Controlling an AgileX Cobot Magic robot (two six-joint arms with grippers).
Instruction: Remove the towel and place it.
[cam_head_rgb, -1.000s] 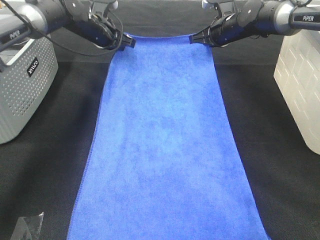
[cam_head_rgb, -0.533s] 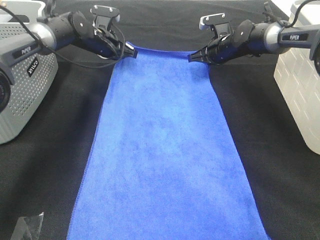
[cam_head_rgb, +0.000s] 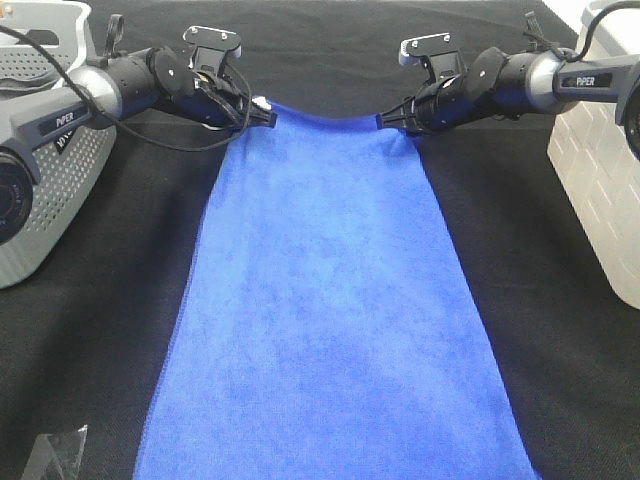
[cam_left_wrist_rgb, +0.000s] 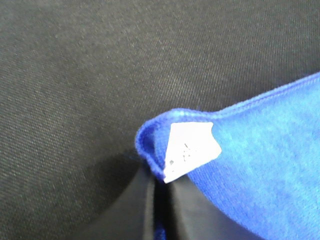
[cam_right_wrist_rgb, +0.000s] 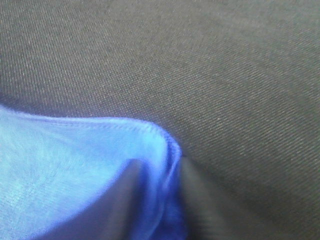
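Observation:
The royal-blue towel (cam_head_rgb: 325, 310) lies stretched lengthwise down the middle of the black table, its near end running off the frame's bottom edge. My left gripper (cam_head_rgb: 267, 112) is shut on the towel's far left corner, where a small white tag (cam_left_wrist_rgb: 190, 150) shows beside the pinched cloth (cam_left_wrist_rgb: 270, 165). My right gripper (cam_head_rgb: 386, 121) is shut on the far right corner (cam_right_wrist_rgb: 150, 145). The far edge sags slightly between the two grippers, low over the table.
A grey perforated basket (cam_head_rgb: 40, 170) stands at the left edge. A white slatted bin (cam_head_rgb: 605, 170) stands at the right edge. A small clear plastic piece (cam_head_rgb: 60, 455) lies at the near left. Black cloth (cam_head_rgb: 90, 330) covers the table.
Both grippers have moved toward the near side and lower with the towel's far corners. The far edge now sags in the middle and the towel lies flatter.

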